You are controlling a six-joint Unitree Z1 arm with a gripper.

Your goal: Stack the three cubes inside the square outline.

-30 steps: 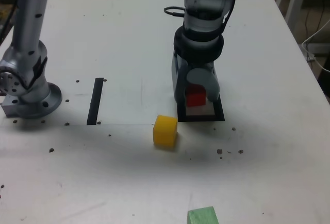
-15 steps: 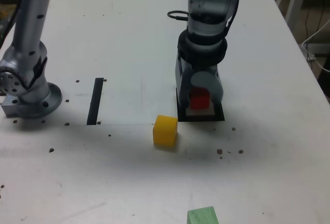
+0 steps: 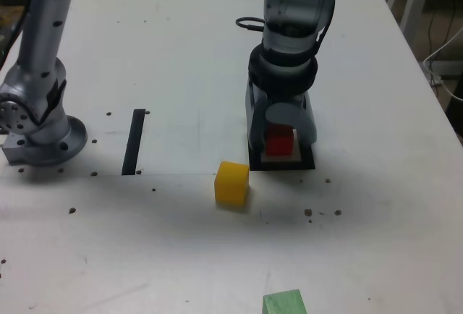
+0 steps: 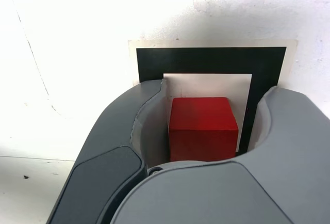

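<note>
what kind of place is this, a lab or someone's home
Probably a robotics lab or test bench: a scuffed white table, the bolted-down metal arm base, a taped black square outline and coloured practice cubes like the yellow cube.

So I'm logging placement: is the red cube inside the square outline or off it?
Inside. The wrist view shows the red cube over the outline's white centre, between the end effector's jaws.

The table (image 3: 181,256) was viewed from high in front, at a distance. The wrist view was aimed down between the jaws, close. Shared: red cube (image 3: 278,142) (image 4: 202,127), square outline (image 3: 307,163) (image 4: 206,59).
</note>
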